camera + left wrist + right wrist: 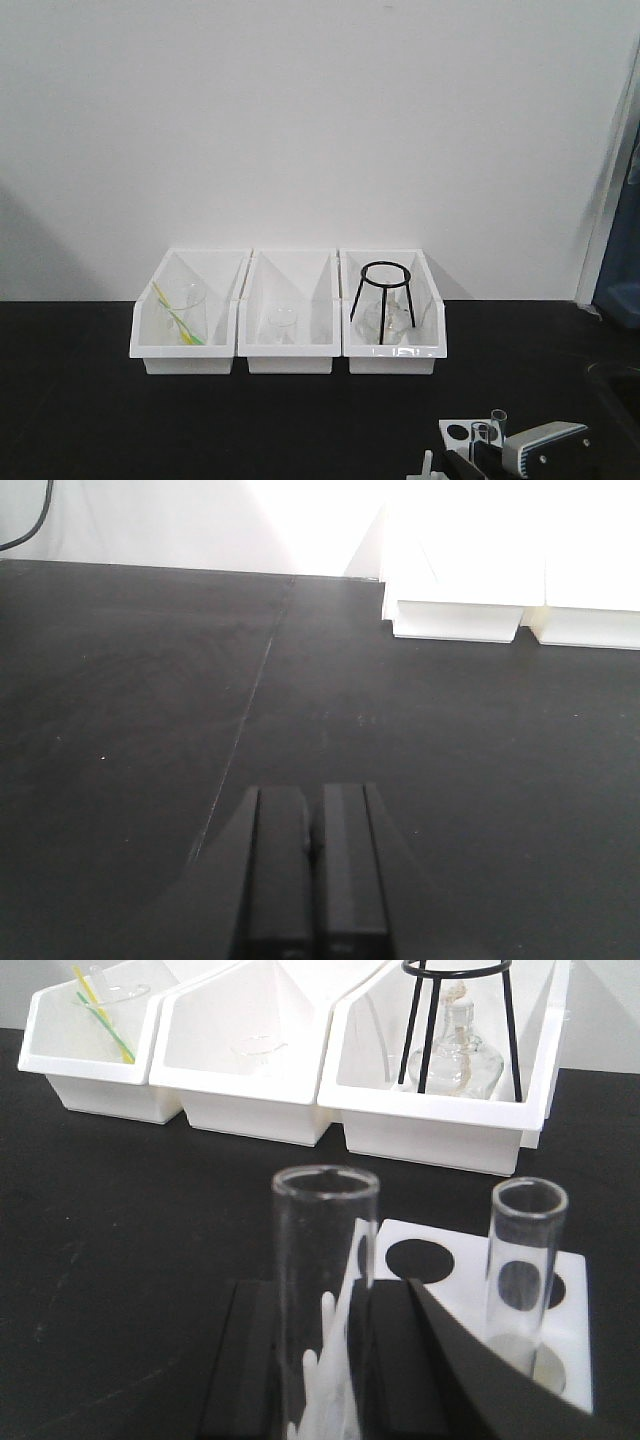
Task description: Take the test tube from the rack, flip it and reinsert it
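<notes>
In the right wrist view a clear test tube (325, 1260) stands upright, mouth up, between the two black fingers of my right gripper (325, 1295), which is shut on it. It sits at the left edge of the white rack (470, 1290), in front of the rack's side pegs. A second, similar tube (525, 1260) stands in a hole at the rack's right. The front view shows the rack (455, 432) at the bottom right, with both tubes and my right arm (545, 445). My left gripper (312, 795) is shut and empty over the bare black table.
Three white bins (188, 355) (290, 355) (395, 358) stand in a row at the back. The left bin holds a beaker with yellow and green sticks (180, 310). The middle bin holds a small beaker. The right bin holds a black tripod stand (385, 290) and glassware.
</notes>
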Available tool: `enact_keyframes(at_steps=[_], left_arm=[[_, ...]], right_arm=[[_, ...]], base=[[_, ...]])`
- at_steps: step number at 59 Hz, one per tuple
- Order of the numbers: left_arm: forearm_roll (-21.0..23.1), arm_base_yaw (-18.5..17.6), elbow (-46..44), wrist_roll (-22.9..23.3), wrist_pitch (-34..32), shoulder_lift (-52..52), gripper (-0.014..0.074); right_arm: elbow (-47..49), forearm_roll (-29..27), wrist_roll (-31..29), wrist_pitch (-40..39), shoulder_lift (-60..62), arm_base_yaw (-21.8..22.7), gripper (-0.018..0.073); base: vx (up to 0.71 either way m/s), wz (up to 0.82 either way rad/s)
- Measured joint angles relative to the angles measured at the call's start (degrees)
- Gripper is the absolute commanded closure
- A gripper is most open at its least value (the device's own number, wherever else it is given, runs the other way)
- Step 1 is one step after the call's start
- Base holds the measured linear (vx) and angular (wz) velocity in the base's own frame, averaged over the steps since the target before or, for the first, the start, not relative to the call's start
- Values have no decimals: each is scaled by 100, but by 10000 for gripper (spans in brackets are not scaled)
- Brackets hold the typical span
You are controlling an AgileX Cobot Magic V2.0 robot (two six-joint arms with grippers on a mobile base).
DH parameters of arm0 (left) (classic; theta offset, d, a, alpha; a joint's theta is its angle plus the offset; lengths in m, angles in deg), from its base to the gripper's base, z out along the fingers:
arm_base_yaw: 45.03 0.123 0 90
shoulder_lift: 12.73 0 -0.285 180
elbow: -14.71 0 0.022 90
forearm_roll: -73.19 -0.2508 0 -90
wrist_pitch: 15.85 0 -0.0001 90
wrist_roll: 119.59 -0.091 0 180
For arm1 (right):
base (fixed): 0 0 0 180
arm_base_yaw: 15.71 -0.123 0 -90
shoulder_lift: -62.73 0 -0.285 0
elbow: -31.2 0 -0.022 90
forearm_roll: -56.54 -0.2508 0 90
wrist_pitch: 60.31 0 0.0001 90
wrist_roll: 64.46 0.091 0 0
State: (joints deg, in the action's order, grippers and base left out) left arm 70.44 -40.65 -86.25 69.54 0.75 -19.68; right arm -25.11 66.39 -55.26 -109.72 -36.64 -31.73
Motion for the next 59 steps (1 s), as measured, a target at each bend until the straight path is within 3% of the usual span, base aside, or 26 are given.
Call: enact_keyframes(at_steps=[16, 35, 47, 59], left_arm=[[0, 0, 0, 0, 0, 0, 603], [0, 0, 0, 0, 0, 0, 603], [0, 0, 0, 0, 0, 0, 603], [0, 0, 0, 0, 0, 0, 603]], right_arm=[[0, 110, -35, -52, 236, 0, 411], [0, 110, -41, 103, 1323, 0, 410], [49, 19, -41, 789, 2138, 0, 408], [699, 113, -41, 1906, 2625, 0, 407]], base=[[0, 0], [0, 0], [0, 0], [0, 0]])
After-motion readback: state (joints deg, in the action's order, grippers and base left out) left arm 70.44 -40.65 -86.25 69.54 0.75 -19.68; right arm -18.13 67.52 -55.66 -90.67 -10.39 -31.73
